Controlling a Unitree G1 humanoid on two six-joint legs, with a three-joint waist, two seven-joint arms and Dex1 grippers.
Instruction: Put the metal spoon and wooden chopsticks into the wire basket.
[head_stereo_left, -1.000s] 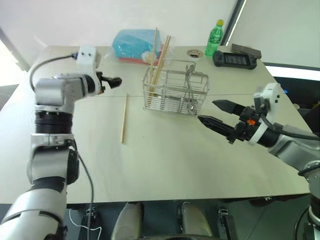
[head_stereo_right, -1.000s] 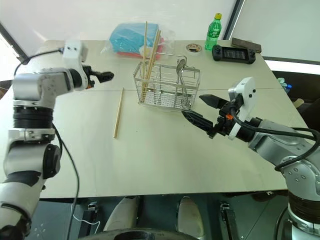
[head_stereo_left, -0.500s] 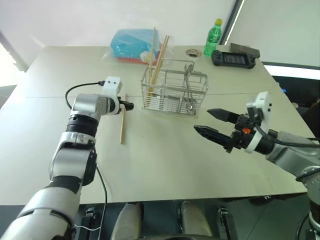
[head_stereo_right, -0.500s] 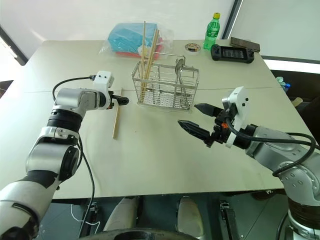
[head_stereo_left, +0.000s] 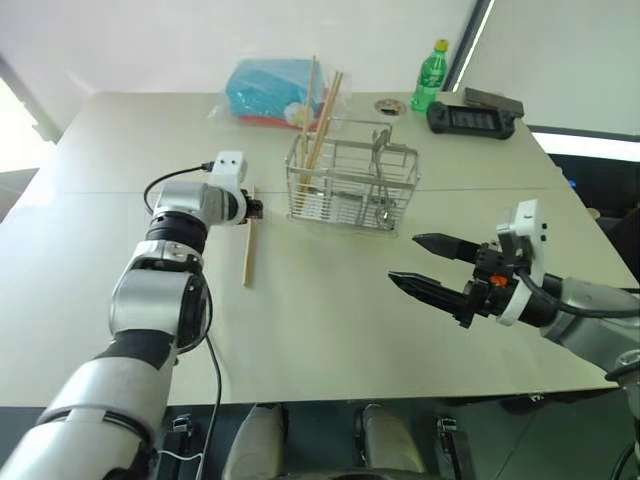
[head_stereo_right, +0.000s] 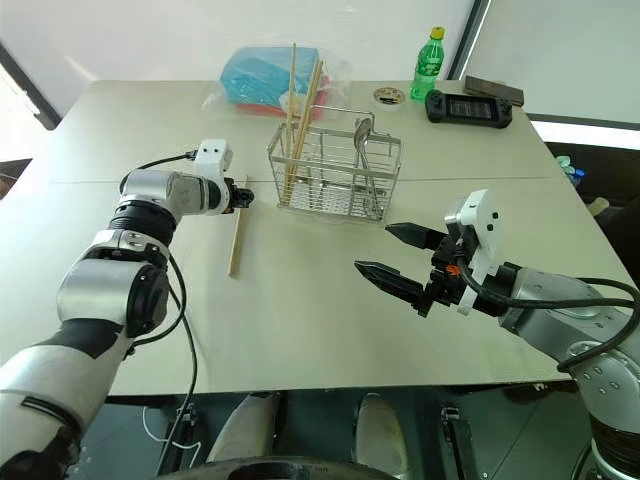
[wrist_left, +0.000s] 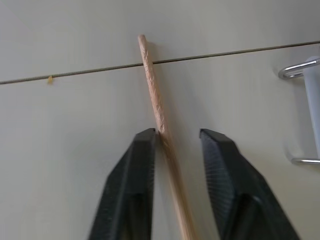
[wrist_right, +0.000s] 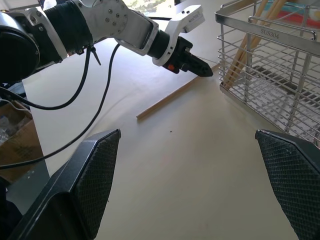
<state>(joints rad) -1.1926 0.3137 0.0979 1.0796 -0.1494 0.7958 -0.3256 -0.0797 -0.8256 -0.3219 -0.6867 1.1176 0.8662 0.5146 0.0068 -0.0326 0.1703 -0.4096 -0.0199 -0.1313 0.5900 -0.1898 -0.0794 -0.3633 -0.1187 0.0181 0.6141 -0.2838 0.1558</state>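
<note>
Left gripper (wrist_left: 176, 145) straddles the last chopstick (head_stereo_left: 248, 250) lying at the basket's (head_stereo_left: 350, 185) nine o'clock, jaws not quite pinched; off-centre squeeze could roll it away. Right gripper (head_stereo_left: 428, 262) gapes empty.

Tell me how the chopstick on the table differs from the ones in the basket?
The loose chopstick lies flat on the table, left of the basket; the basket chopsticks stand nearly upright, leaning, tips poking above the rim. The loose chopstick lies alone with the left gripper straddling its far end, one finger against it; the basket chopsticks are bunched together, untouched. All are plain pale wood and look alike in length.
</note>
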